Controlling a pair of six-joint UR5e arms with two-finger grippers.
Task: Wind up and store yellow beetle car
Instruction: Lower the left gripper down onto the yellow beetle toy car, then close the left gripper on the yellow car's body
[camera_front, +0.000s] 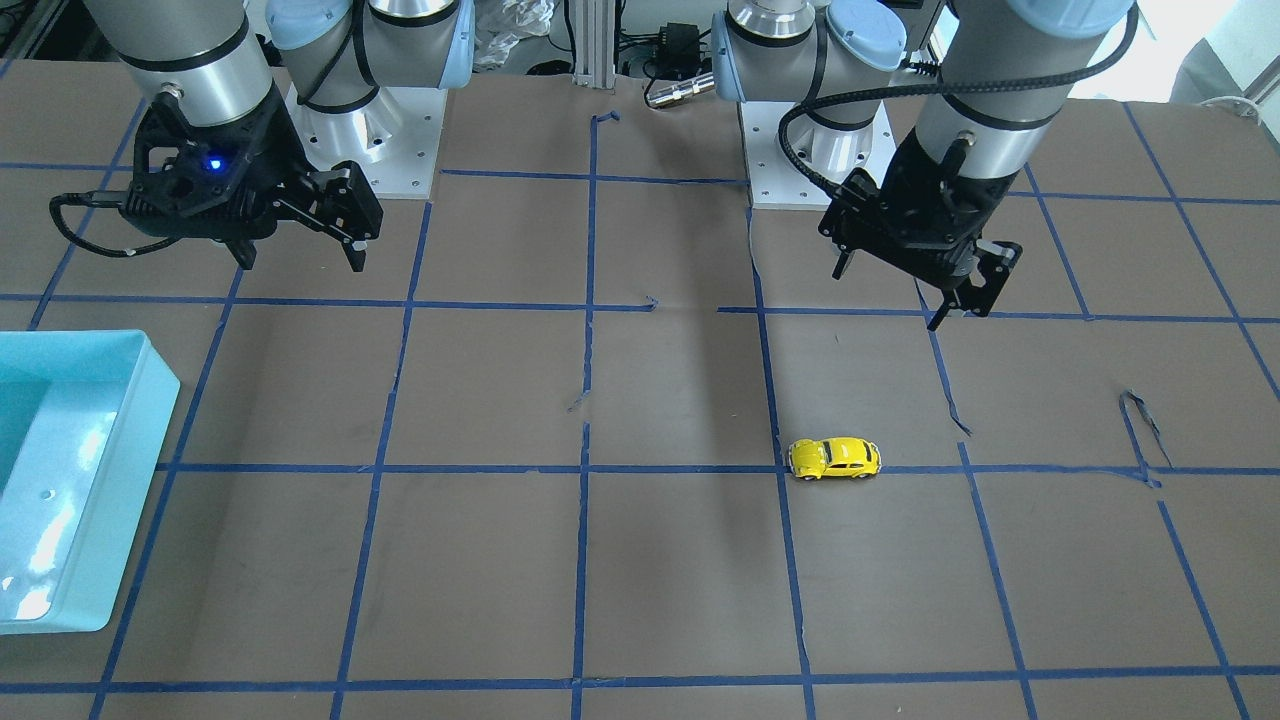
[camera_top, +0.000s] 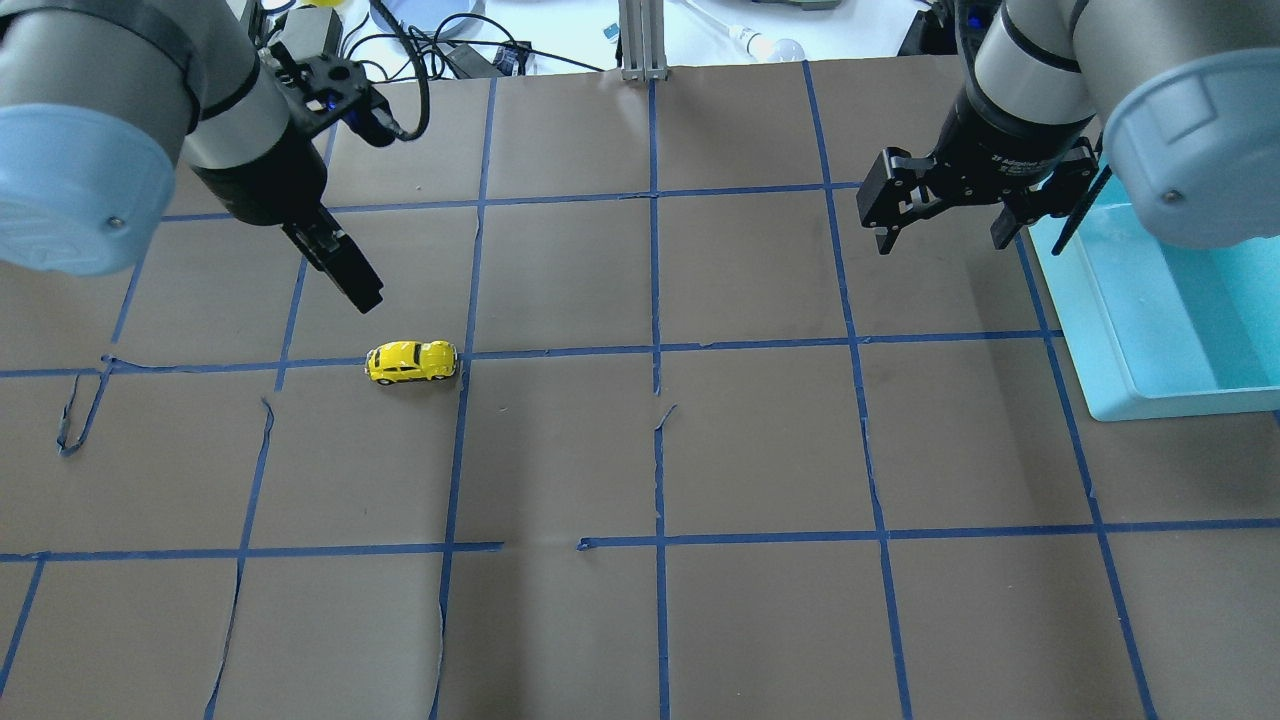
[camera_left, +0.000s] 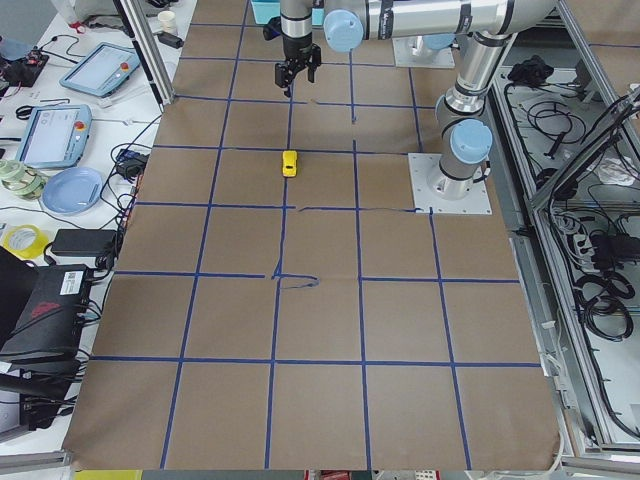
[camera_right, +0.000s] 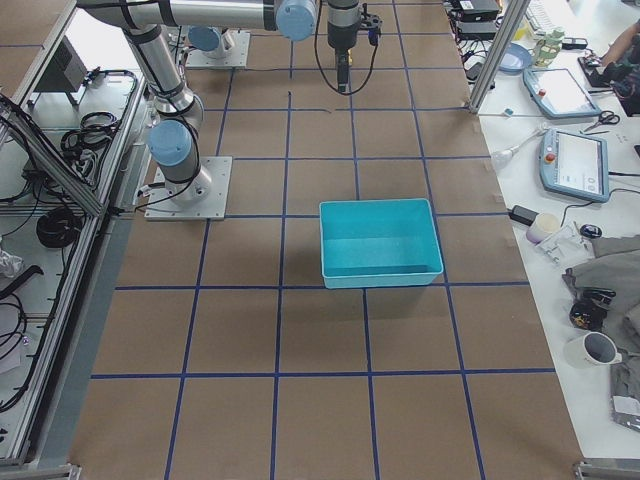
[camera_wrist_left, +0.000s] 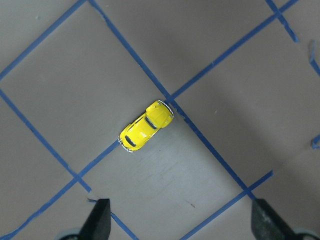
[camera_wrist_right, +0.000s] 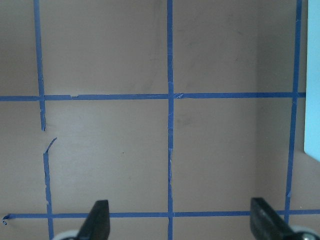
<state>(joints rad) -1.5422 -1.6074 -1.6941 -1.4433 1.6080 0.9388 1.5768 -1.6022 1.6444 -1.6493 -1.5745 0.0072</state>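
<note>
The yellow beetle car (camera_top: 411, 361) stands on its wheels on a blue tape line on the brown table; it also shows in the front view (camera_front: 835, 458), the left side view (camera_left: 290, 163) and the left wrist view (camera_wrist_left: 146, 126). My left gripper (camera_top: 360, 293) hangs open and empty above the table, a little behind the car and apart from it; its fingertips (camera_wrist_left: 100, 222) frame the bottom of the left wrist view. My right gripper (camera_top: 940, 243) is open and empty, held high beside the teal bin (camera_top: 1100, 330).
The teal bin (camera_front: 100, 480) is empty and stands well in from the table edge on my right side; it also shows in the right side view (camera_right: 380, 270). Blue tape grids the brown paper, with some peeled strips (camera_top: 70, 420). Tablets and cables lie beyond the table edges.
</note>
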